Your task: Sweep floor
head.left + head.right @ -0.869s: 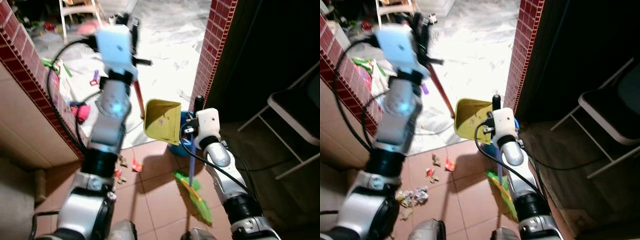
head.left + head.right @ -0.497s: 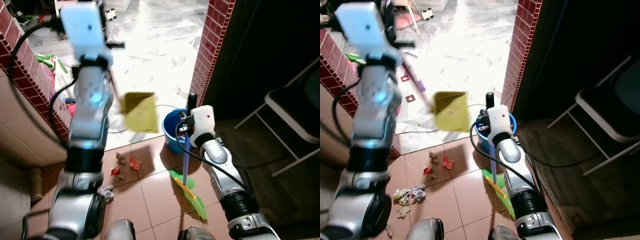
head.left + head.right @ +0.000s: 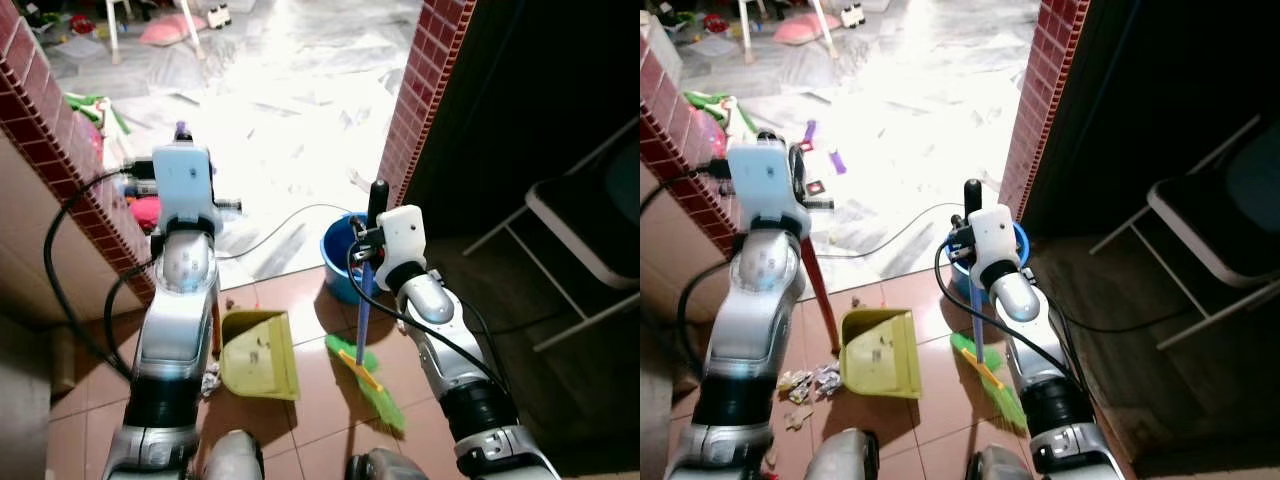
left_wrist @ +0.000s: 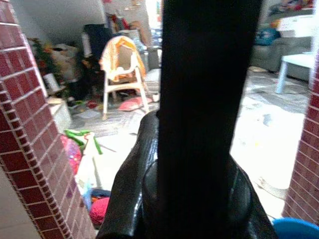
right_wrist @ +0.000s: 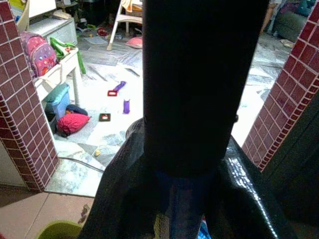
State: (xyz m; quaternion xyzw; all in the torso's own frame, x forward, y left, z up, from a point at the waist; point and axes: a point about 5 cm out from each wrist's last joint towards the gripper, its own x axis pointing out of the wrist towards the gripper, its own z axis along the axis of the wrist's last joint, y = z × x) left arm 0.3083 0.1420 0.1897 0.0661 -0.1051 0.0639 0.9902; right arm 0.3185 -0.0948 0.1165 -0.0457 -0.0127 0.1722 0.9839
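Right eye view: terracotta tile floor, brick pillar, dustpan down.

The tiled floor carries a yellow dustpan, mouth toward the robot's right, with crumpled scraps just beside it. A green broom head rests on the tiles to its right. A blue bucket stands by the brick pillar. A cable trails across the pale floor beyond.
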